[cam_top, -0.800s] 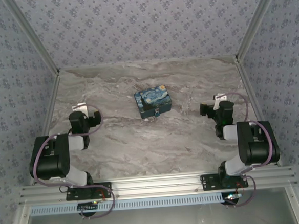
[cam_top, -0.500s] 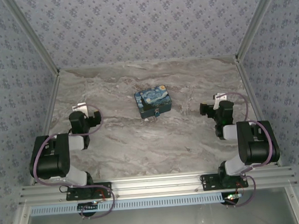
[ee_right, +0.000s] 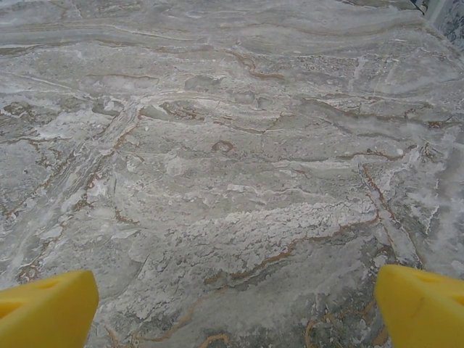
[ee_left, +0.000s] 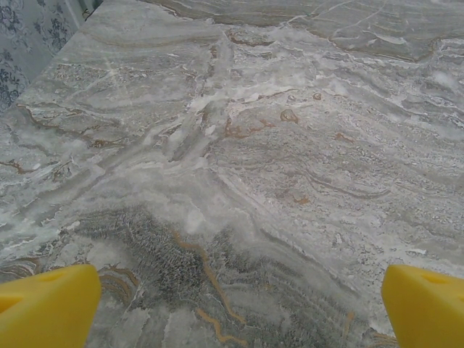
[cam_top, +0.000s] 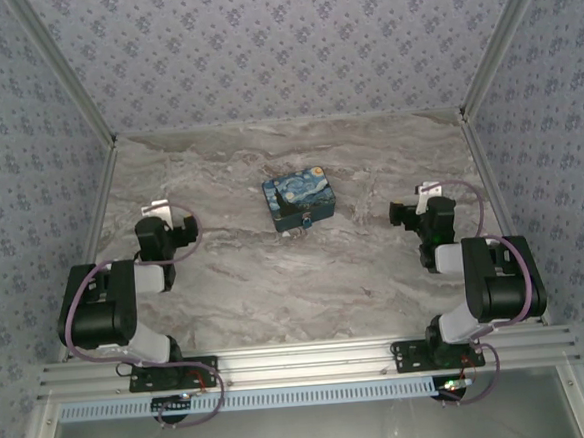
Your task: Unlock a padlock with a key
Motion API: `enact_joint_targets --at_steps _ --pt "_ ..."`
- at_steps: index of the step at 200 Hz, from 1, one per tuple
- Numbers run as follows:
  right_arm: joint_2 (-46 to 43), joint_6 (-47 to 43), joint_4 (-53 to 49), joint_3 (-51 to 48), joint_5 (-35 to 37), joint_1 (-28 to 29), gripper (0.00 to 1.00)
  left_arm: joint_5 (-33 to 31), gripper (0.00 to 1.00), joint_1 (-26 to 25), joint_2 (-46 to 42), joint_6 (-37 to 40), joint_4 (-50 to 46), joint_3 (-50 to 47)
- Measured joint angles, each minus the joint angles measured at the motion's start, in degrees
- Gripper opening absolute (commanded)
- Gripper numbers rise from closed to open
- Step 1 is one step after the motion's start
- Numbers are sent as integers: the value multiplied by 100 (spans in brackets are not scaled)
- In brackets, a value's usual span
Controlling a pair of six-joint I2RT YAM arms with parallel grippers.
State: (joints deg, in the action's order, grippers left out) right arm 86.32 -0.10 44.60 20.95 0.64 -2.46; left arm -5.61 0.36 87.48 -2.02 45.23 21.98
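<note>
Marble-veined table, papered walls. Padlock: tiny, teal, at near face of starry-night tin box, mid-table. Left hand, right hand: both spread wide, empty. Right judged slightly nearer, padlock to its left

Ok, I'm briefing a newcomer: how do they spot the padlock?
On the marble table, find the blue-and-yellow painted box near the centre. The padlock is the tiny teal piece at its near side, far smaller than the box.
</note>
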Motion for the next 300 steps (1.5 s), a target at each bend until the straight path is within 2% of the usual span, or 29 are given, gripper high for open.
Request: enact_joint_targets --at_steps 175,194,230,258,277,300 --pt "11 0 4 0 0 13 100 -68 99 -2 -28 -4 214 -74" --pt "7 2 -2 2 2 13 100 -133 99 -9 -490 -2 94 -295" --pt "-433 0 -367 42 7 13 100 -127 99 -15 -2050 -76 -789 -188" --pt "-1296 31 -1025 186 42 26 100 -105 99 -15 -2817 -741 -1996 492" --pt "-1908 195 -1840 538 -31 90 100 15 99 -33 -3185 -1565 -2736 837" --pt "-2433 398 -2968 1130 -192 356 100 192 99 -275 -3777 -2662 -3285 706"
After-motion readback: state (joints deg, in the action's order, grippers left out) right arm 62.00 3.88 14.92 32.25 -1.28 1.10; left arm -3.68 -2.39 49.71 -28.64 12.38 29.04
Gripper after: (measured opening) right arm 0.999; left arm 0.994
